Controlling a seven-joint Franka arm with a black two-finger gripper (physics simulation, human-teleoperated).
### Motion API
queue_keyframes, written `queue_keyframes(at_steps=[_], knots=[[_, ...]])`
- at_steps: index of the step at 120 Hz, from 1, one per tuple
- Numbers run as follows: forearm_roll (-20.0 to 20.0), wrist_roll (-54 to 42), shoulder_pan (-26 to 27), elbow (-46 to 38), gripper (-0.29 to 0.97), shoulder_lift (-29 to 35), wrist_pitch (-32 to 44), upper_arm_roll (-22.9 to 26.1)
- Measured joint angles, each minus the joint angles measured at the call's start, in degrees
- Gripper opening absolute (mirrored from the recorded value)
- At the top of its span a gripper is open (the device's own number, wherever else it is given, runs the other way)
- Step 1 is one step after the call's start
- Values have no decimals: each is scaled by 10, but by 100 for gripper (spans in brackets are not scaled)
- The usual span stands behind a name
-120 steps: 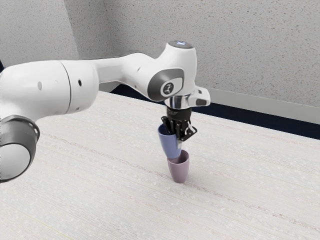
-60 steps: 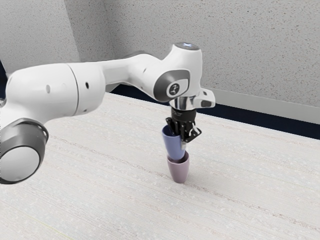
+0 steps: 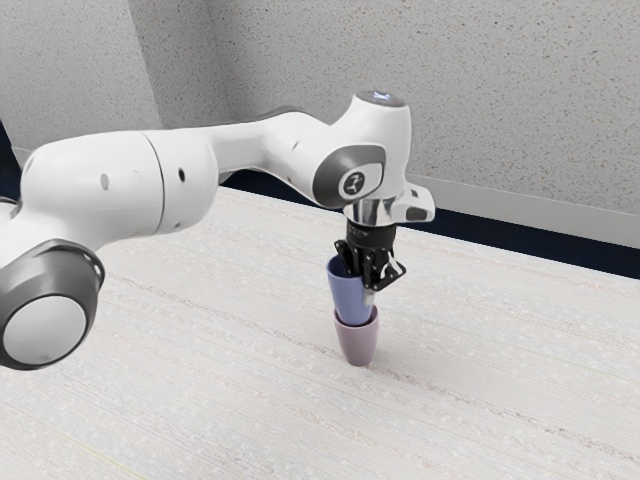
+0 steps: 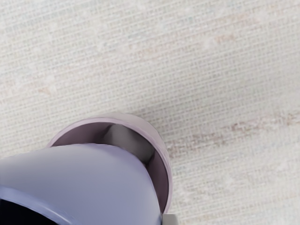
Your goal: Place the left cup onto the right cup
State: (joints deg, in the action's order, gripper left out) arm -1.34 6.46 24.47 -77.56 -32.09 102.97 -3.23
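A blue-violet cup (image 3: 348, 292) stands nearly upright with its base inside the mauve cup (image 3: 357, 340), which rests on the table. My gripper (image 3: 366, 274) is shut on the blue cup's rim, one finger inside the cup and one outside on the side toward the exterior view's right. In the wrist view the blue cup (image 4: 79, 185) lies large just under my hand, and the mauve cup's rim (image 4: 159, 145) curves around it.
The pale woven tabletop (image 3: 200, 380) spreads wide around the cups on all sides. A grey wall with a dark baseboard (image 3: 540, 235) runs along the table's far edge.
My hand has shifted toward the exterior view's right and come down. The blue cup has turned from tilted to nearly upright and sunk into the mauve cup.
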Motion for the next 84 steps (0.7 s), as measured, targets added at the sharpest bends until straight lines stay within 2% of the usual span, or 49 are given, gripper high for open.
queue_keyframes(at_steps=[41,63,84], knots=[[1,1,1,2,-8,-1,0,1],[4,0,1,3,31,-2,0,1],[5,-1,1,3,51,-3,0,2]])
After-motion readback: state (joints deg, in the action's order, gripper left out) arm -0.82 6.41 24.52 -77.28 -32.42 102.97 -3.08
